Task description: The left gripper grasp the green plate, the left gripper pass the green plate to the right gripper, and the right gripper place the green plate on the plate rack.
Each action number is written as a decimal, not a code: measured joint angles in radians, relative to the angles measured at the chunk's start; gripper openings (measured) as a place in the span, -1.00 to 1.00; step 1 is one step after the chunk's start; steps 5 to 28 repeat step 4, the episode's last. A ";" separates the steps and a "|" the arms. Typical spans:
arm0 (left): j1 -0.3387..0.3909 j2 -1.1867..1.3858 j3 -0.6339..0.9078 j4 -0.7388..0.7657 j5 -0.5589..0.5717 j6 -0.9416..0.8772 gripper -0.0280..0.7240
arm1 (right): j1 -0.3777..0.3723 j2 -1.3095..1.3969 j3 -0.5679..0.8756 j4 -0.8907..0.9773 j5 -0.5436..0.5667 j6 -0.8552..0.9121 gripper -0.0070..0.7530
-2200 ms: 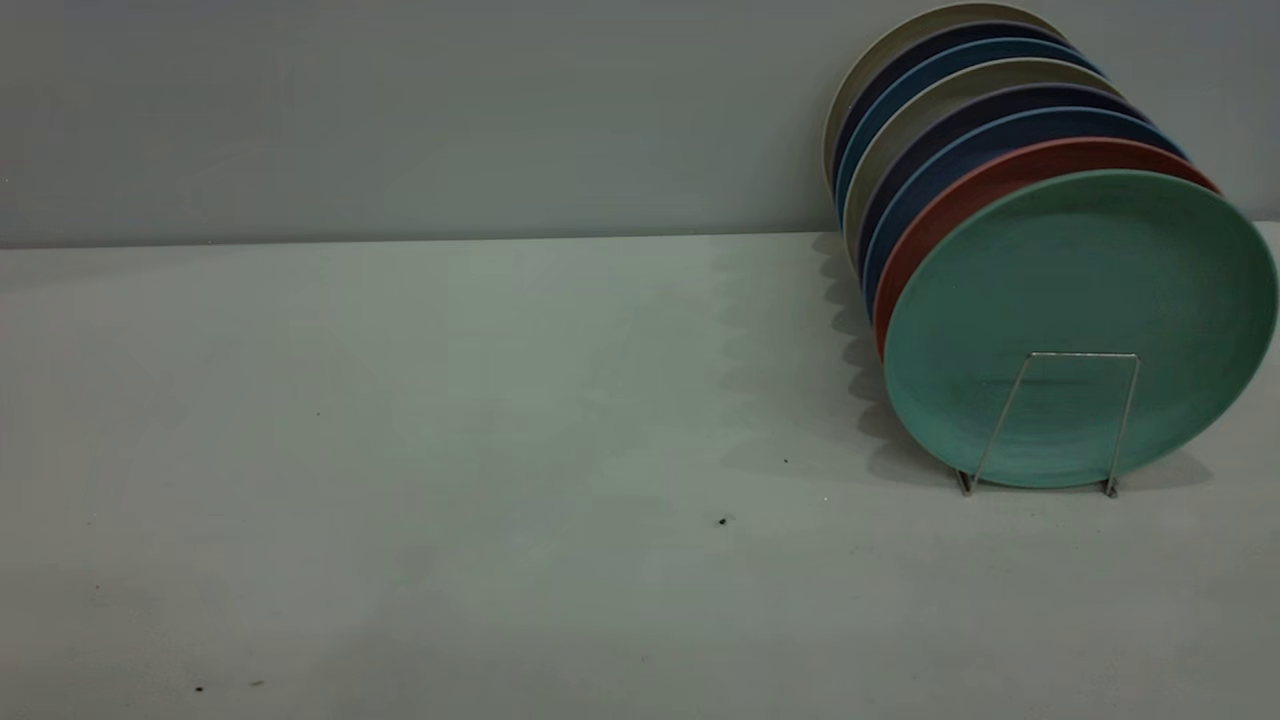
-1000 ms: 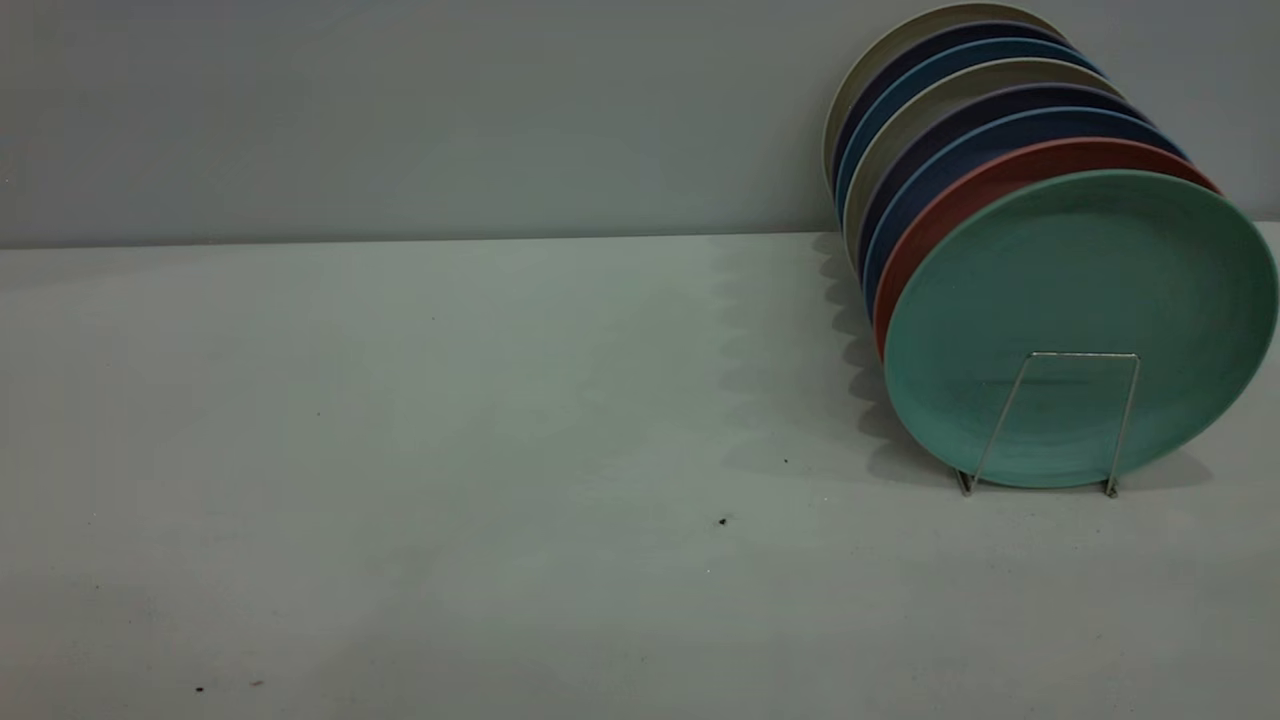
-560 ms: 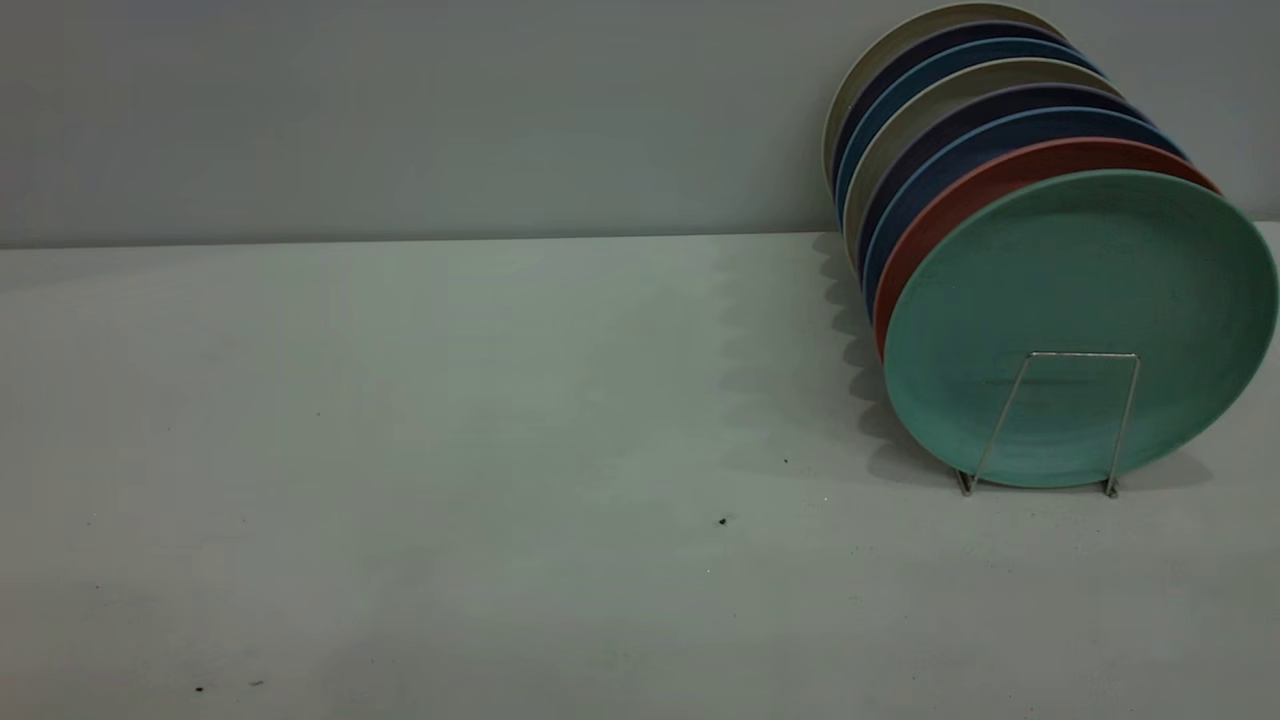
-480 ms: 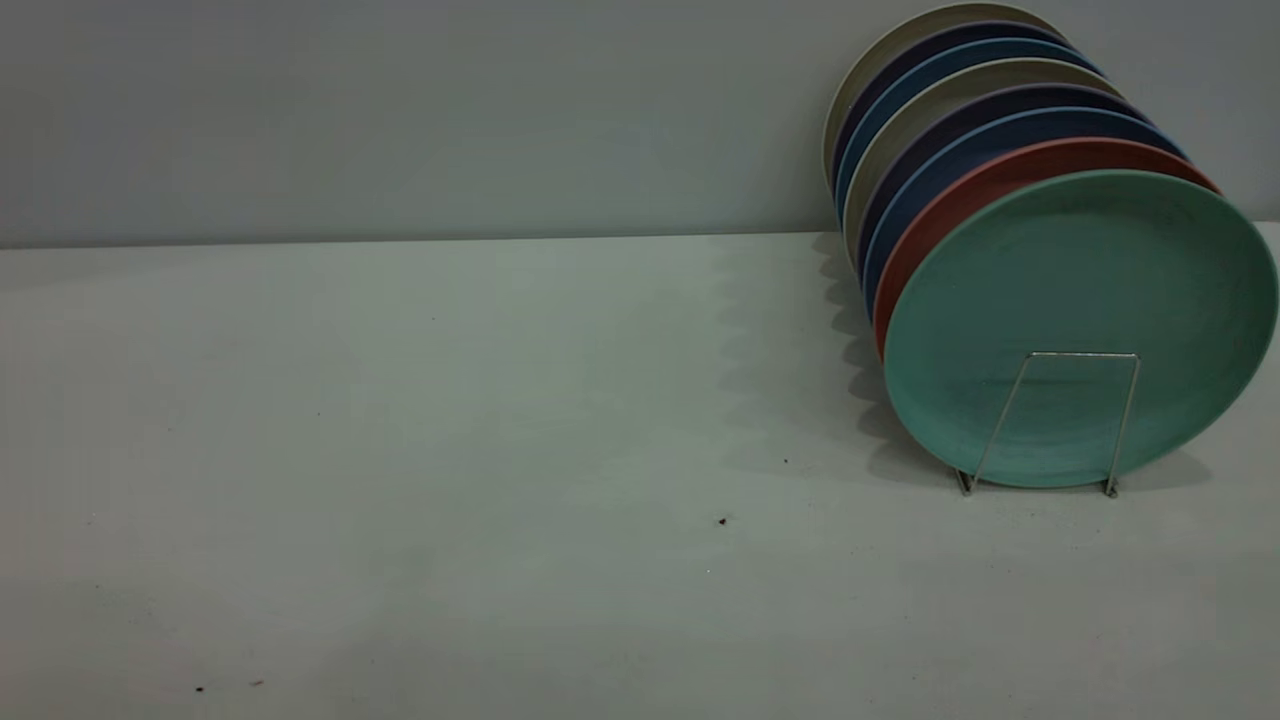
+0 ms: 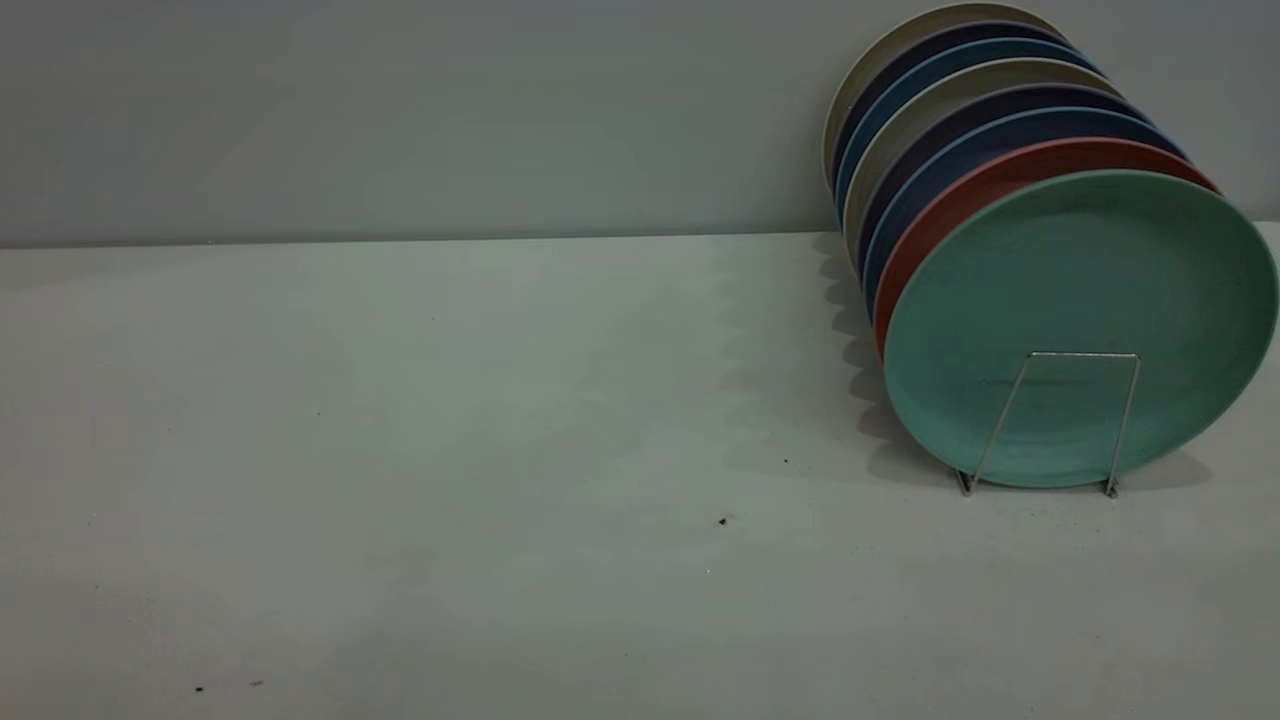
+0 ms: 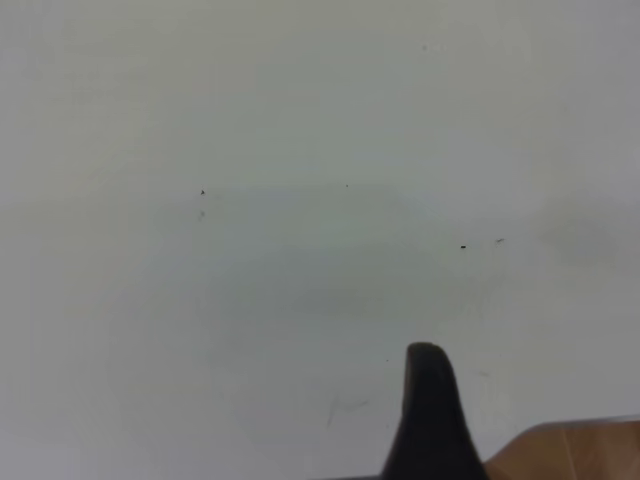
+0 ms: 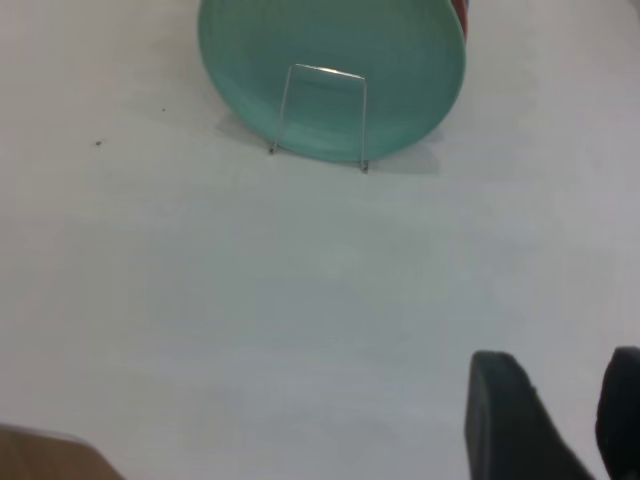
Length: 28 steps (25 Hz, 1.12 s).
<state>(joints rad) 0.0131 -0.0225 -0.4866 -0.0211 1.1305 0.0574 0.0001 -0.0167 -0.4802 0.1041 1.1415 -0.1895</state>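
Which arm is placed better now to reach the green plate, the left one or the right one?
Probably the right. The green plate stands upright at the front of the plate rack and shows in the right wrist view, ahead of the open right gripper. The left gripper faces only bare table.

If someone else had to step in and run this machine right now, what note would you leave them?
Left hand: over bare table, holding nothing; only one finger shows, so open or shut is unclear.
Right hand: back from the rack, over the table, fingers apart, holding nothing.
Green plate: upright in the front slot of the plate rack, just ahead of the salmon-pink plate, with the other plates in a row behind.
Done: the plate appears racked, both hands clear.
Left: seemingly nothing; check it sits steady behind the front wire loop.
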 joint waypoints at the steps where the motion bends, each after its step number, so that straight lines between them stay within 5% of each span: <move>1: 0.000 0.000 0.000 0.000 0.000 0.000 0.57 | 0.000 0.000 0.000 0.000 0.000 0.000 -0.35; 28: 0.000 0.000 0.000 0.000 0.000 0.000 0.57 | 0.000 0.000 0.000 0.000 0.000 0.000 -0.35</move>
